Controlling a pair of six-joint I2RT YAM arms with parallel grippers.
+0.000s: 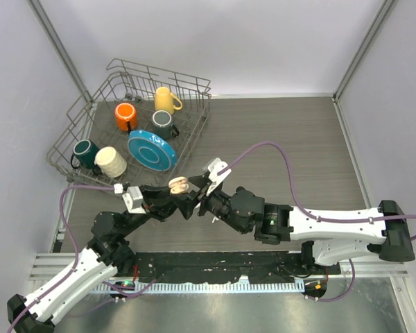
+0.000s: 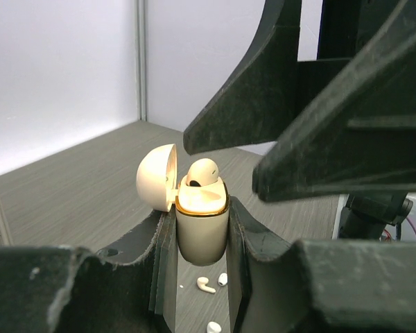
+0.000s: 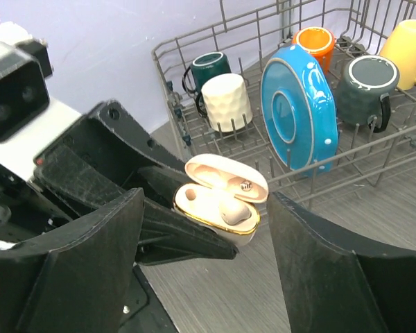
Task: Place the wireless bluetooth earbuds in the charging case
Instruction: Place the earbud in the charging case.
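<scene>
Left tool (image 2: 202, 214) is clamped on the body of the cream charging case (image 3: 220, 201), holding it upright off the surface (image 1: 284, 139), lid flipped open. One white earbud (image 2: 203, 171) sits in a case slot, head poking above the rim; can't tell if it's fully seated. Right tool (image 1: 201, 194) is spread wide just beside the case, one finger either side of it, gripping nothing. Three loose earbuds (image 2: 206, 284) lie on the surface below the case. A dish rack (image 1: 80, 111) at the far left holds mugs and a blue plate (image 1: 152, 150).
</scene>
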